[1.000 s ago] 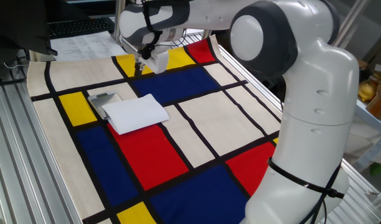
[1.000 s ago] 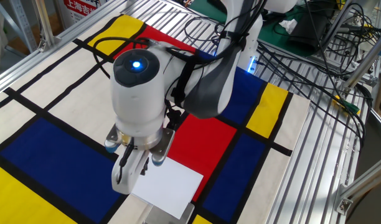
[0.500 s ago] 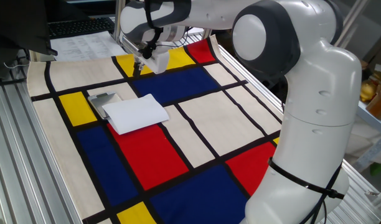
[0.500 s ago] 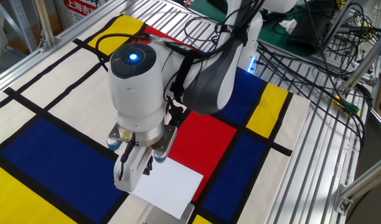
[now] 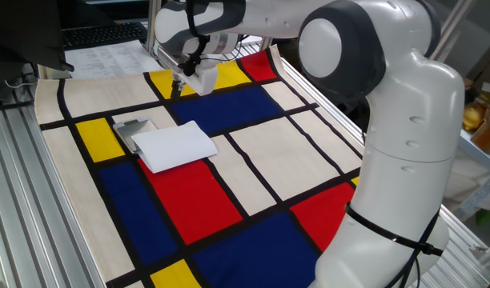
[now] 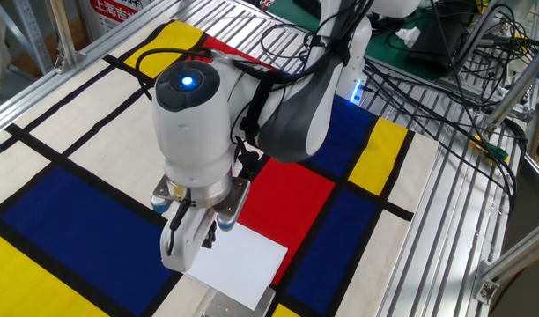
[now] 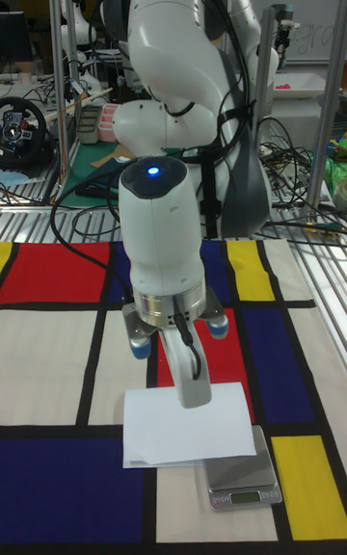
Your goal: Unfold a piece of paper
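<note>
Colour-block surface (image 5: 253, 172): piece of paper (image 5: 174, 145) lies folded at centre-left, overlapping the grey plate (image 5: 130, 130); tool (image 5: 189, 82) hovers apart, upper left, spread unclear. Other fixed view: tool (image 6: 192, 247) overhangs paper's (image 6: 241, 261) left edge. Tall view: paper (image 7: 183, 427) covers plate (image 7: 243, 480); a poor pinch risks dragging both.
</note>
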Robot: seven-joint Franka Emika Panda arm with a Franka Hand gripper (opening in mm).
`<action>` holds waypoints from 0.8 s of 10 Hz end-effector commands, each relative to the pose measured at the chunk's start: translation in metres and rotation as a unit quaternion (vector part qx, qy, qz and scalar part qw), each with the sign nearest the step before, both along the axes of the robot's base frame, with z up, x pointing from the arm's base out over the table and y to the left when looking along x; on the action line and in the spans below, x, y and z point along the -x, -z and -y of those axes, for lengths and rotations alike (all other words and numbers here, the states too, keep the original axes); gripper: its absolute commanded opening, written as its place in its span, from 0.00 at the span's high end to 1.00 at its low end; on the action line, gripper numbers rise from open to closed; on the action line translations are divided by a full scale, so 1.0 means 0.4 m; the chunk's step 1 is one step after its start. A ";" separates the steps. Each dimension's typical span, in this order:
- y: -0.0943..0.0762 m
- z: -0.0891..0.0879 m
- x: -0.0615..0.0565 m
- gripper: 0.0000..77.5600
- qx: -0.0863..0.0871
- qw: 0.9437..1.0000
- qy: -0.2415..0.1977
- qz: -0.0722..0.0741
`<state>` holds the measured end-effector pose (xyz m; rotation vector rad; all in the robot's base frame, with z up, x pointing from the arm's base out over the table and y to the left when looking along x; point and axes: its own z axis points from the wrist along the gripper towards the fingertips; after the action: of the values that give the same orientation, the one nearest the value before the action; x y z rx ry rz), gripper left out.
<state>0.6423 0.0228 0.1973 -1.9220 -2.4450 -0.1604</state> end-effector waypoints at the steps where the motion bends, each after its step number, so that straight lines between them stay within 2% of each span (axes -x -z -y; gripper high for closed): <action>1: -0.001 0.001 -0.003 1.00 -0.001 1.000 0.002 0.002; 8: 0.007 0.001 -0.005 1.00 -0.001 1.000 0.004 0.001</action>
<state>0.6436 0.0226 0.1932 -1.9290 -2.4382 -0.1620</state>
